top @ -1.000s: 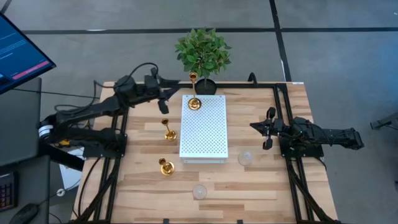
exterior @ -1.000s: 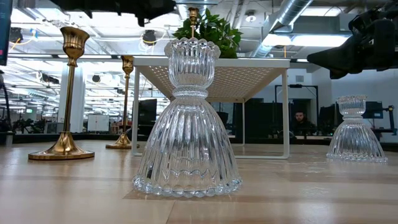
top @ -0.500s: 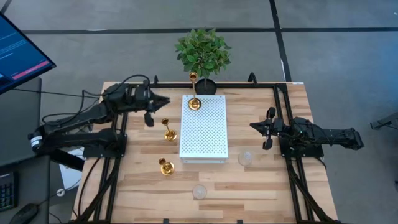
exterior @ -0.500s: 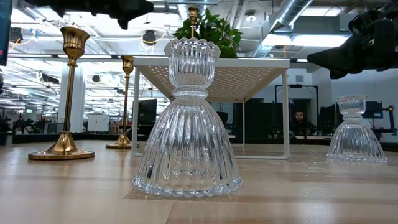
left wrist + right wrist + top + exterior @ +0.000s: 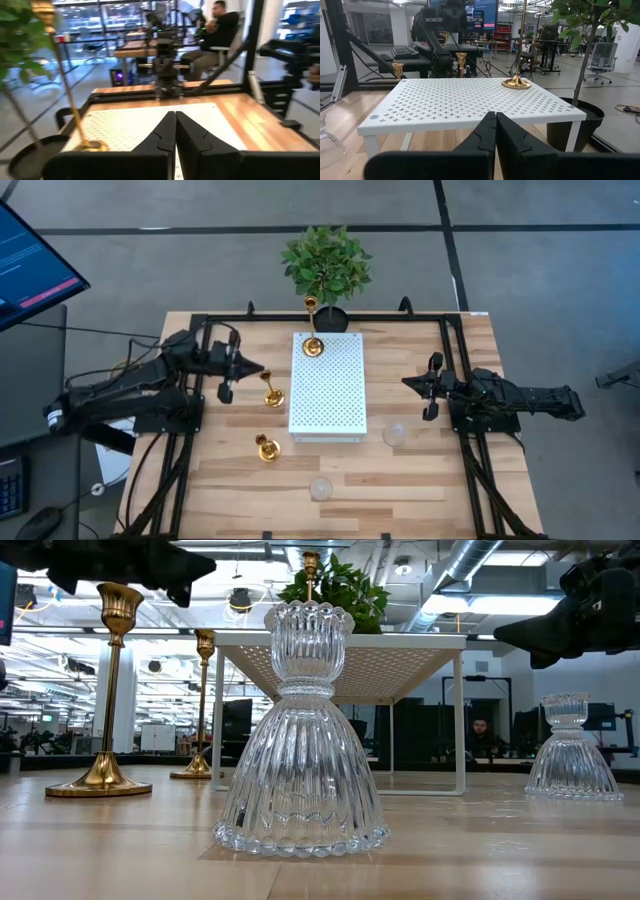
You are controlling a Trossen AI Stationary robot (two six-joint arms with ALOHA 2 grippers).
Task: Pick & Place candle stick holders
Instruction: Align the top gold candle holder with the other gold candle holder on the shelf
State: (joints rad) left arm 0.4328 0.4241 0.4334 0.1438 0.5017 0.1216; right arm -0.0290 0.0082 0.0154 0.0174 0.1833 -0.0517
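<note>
Three gold holders: the tallest stands by its round base (image 5: 313, 346) on the white perforated stand (image 5: 328, 395), also in the left wrist view (image 5: 89, 145). A middle one (image 5: 270, 392) and a short one (image 5: 267, 448) stand on the table left of the stand. Two clear glass holders (image 5: 395, 434) (image 5: 320, 488) stand on the table near the front. My left gripper (image 5: 260, 368) is shut and empty, just left of the middle holder's top. My right gripper (image 5: 405, 383) is shut and empty, right of the stand.
A green potted plant (image 5: 327, 265) stands at the table's far edge behind the stand. Black frame rails (image 5: 455, 380) run along the table's left, right and far sides. A person (image 5: 220, 25) sits in the room beyond the table.
My left gripper has drawn back from beside the tall holder on the stand, toward the table's left and near edges, and now points right beside the middle gold holder. The holders and my right arm have kept still.
</note>
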